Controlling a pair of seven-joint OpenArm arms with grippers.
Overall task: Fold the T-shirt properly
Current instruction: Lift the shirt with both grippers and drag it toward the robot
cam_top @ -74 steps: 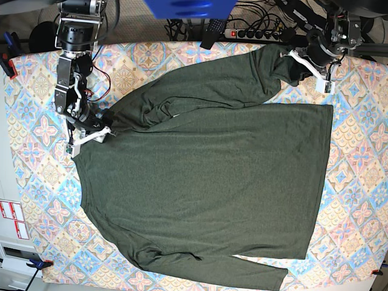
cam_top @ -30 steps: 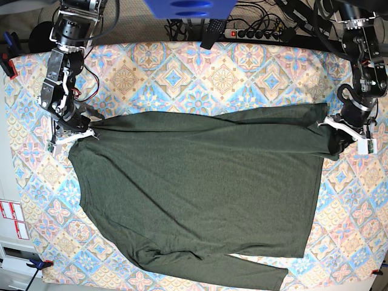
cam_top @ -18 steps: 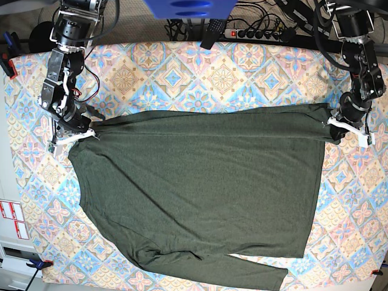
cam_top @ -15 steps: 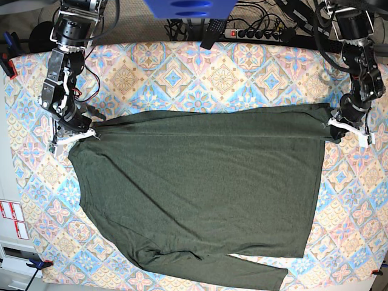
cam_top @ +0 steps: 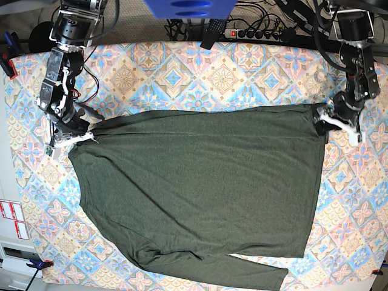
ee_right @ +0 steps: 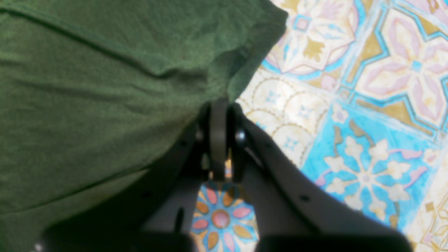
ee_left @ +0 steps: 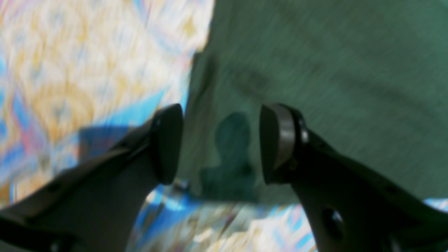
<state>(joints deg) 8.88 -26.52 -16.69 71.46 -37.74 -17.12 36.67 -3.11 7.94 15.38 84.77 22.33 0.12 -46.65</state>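
Observation:
The dark olive T-shirt [cam_top: 200,182] lies flat on the patterned table, its upper part folded down into a straight top edge, with a sleeve trailing at the bottom. My left gripper [cam_top: 325,119] hovers over the shirt's top right corner. In the left wrist view it [ee_left: 220,143] stands open above the fabric [ee_left: 332,70], with nothing between its pads. My right gripper [cam_top: 86,135] is at the top left corner. In the right wrist view it [ee_right: 218,133] is shut, pinching the shirt's edge [ee_right: 87,87].
A tiled-pattern cloth [cam_top: 182,73] covers the table. A power strip [cam_top: 251,33] and cables lie beyond the far edge, next to a blue object [cam_top: 188,7]. Red clamps [cam_top: 6,63] sit on the left edge. White labels [cam_top: 12,219] are at the lower left.
My left gripper has opened and let go of the shirt's top right corner, shifting down and across the table. The right gripper has closed on the shirt's edge and has moved a little.

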